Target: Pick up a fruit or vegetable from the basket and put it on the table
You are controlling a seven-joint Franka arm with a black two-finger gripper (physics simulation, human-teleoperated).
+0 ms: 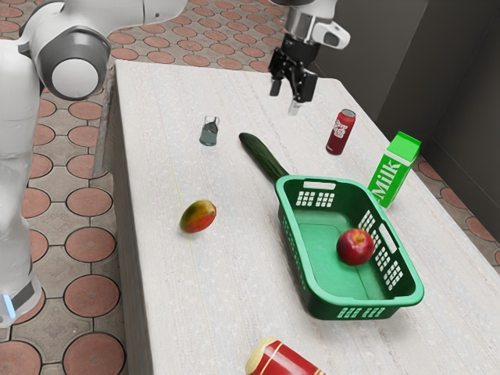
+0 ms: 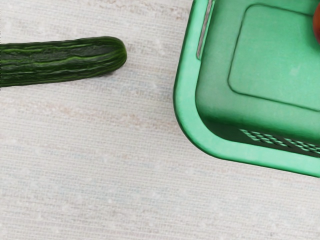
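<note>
Green-and-white milk carton [image 1: 394, 172] standing upright, showing "Milk" lettering. Red soda can [image 1: 340, 133] standing near it. Small clear glass [image 1: 209, 131] standing well apart, toward exterior view's left. Red container [image 1: 291, 361] with cream end lying on side, partly leaving frame. Round reddish tiles [image 1: 90, 293] covering floor; dark wall [image 1: 461, 101] rising behind.

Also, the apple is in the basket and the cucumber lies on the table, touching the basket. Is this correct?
The cucumber does not touch the basket: the wrist view shows a gap between them. The rest is right.
</note>
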